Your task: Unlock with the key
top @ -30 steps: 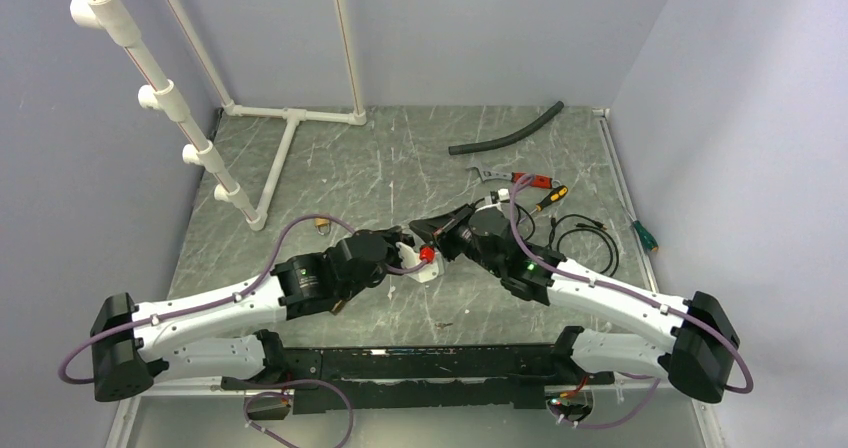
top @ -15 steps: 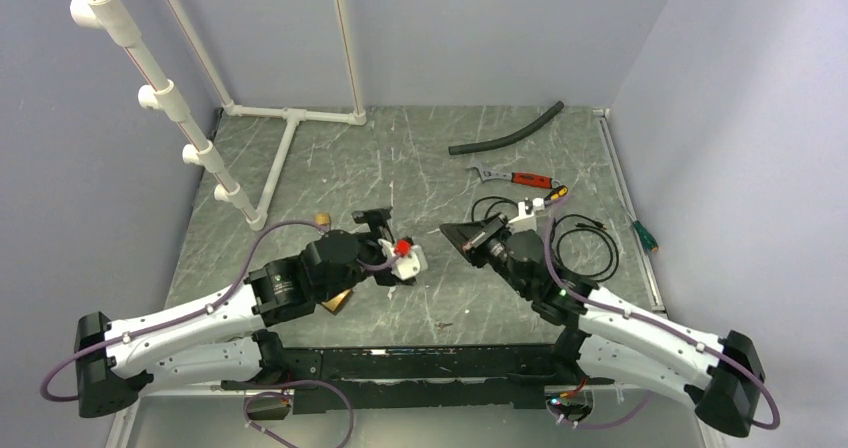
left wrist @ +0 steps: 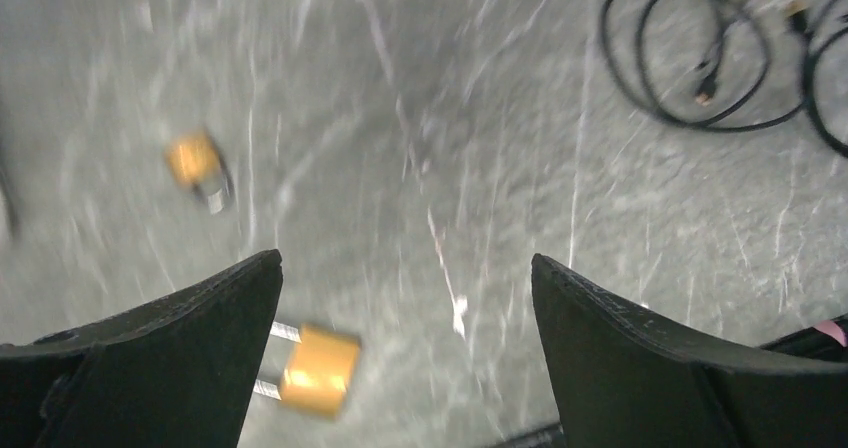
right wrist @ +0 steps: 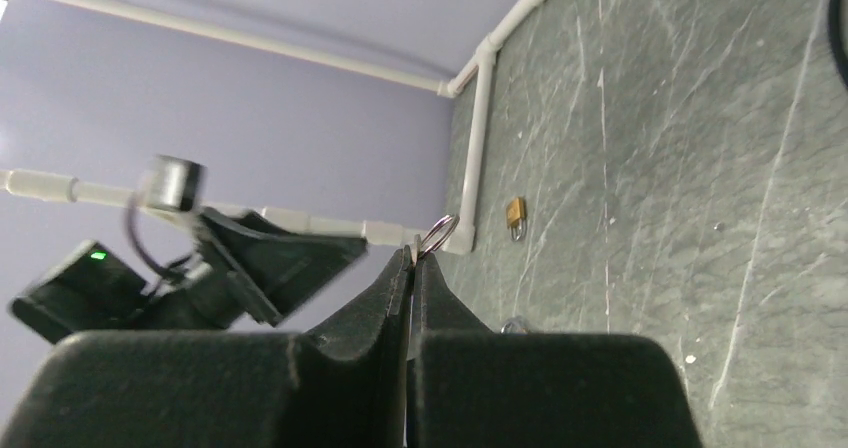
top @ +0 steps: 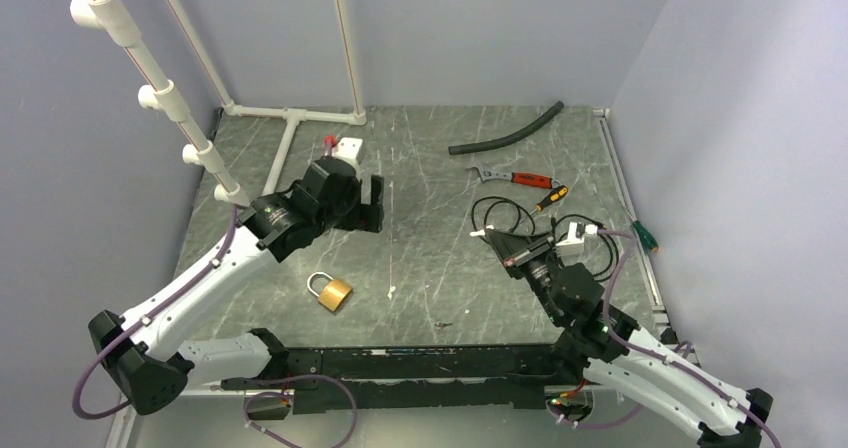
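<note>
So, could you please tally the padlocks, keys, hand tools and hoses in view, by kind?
Padlocks: 2, the larger padlock and the smaller padlock
Keys: 1, the key pinched in the right gripper
Wrenches: 1, the red-handled wrench
Screwdrivers: 2, the yellow-and-black screwdriver and the green-handled screwdriver
Hoses: 1, the black hose
Total: 7

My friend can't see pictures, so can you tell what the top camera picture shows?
A brass padlock with a silver shackle lies on the scratched grey-green table. The black left gripper, open, hangs farther back; the black right gripper is shut near coiled black cables.
</note>
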